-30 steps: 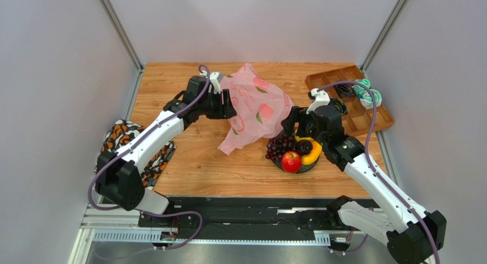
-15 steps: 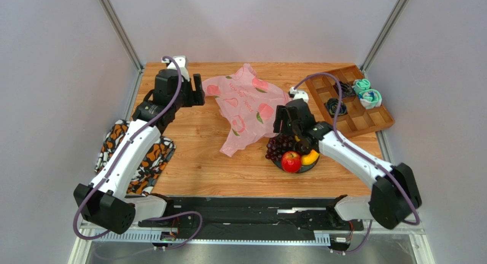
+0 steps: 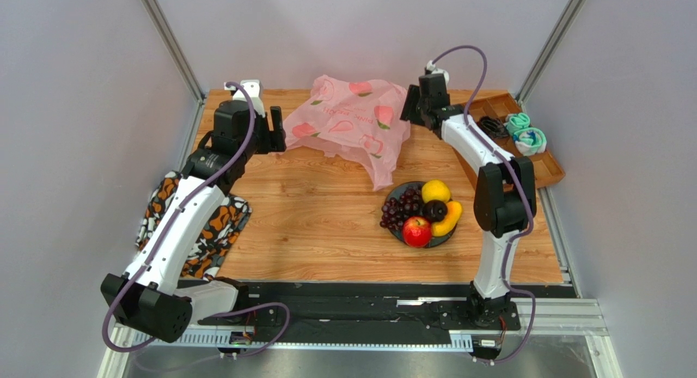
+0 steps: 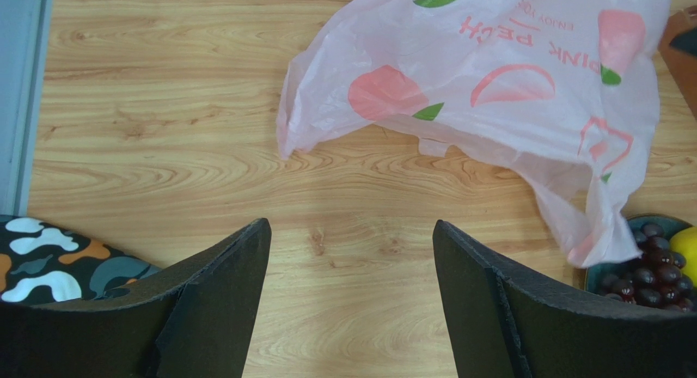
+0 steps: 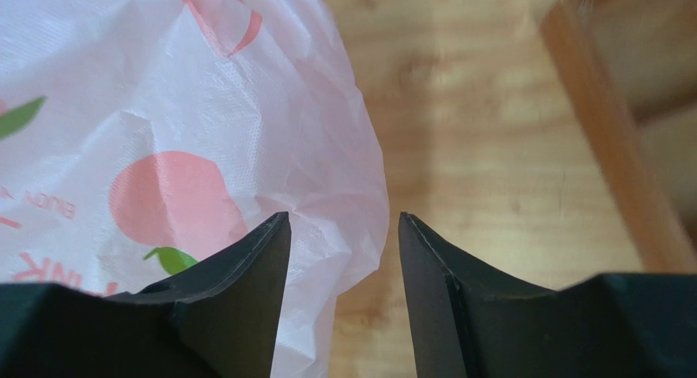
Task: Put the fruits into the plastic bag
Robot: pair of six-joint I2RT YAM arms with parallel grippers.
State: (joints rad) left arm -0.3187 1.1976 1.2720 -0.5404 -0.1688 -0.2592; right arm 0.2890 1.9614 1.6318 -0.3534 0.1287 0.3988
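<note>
Bag (image 3: 352,121) far-centre on surface (image 3: 311,223), long axis L–R: R gripper (image 5: 339,223) jaws narrowly apart over its right edge, L gripper (image 4: 352,231) jaws wide, empty, just left of it; fruits (image 3: 433,210) near-right of bag.

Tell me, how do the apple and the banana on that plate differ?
The apple is red and round; the banana is yellow, long and curved. On the plate, the apple sits at the near edge, the banana along the right edge. Both lie outside the bag.
</note>
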